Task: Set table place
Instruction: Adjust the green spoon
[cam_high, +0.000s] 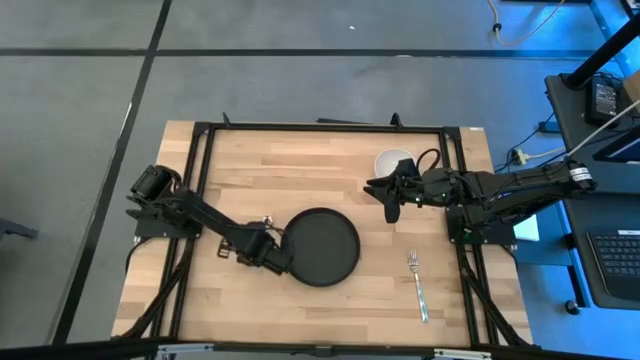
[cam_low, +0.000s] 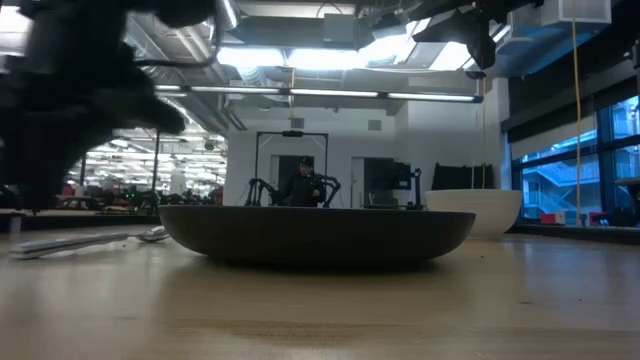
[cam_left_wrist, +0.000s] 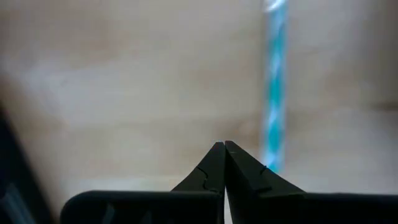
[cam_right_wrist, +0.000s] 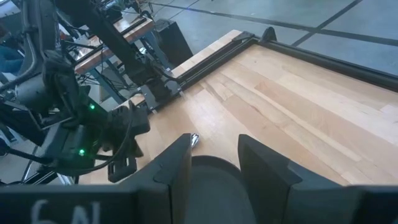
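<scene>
A black round plate (cam_high: 322, 246) (cam_low: 315, 232) lies flat on the middle of the pale wood table (cam_high: 330, 160). A white bowl (cam_high: 393, 162) (cam_low: 476, 211) stands toward the far right corner. A silver fork (cam_high: 417, 286) lies to the right of the plate. Left of the plate lies a shiny utensil (cam_low: 90, 240) (cam_left_wrist: 273, 93), mostly hidden under the left arm in the high view. My left gripper (cam_high: 270, 248) (cam_left_wrist: 224, 145) is shut, above the table at the plate's left rim. My right gripper (cam_high: 389, 200) (cam_right_wrist: 214, 155) is open, raised between the bowl and the plate.
The table's black frame rails (cam_high: 200, 170) run along its left, right and far sides. Bare wood lies along the near edge (cam_high: 300, 310) and in the far left part. Beyond the table, a person (cam_low: 303, 185) stands far back in the room.
</scene>
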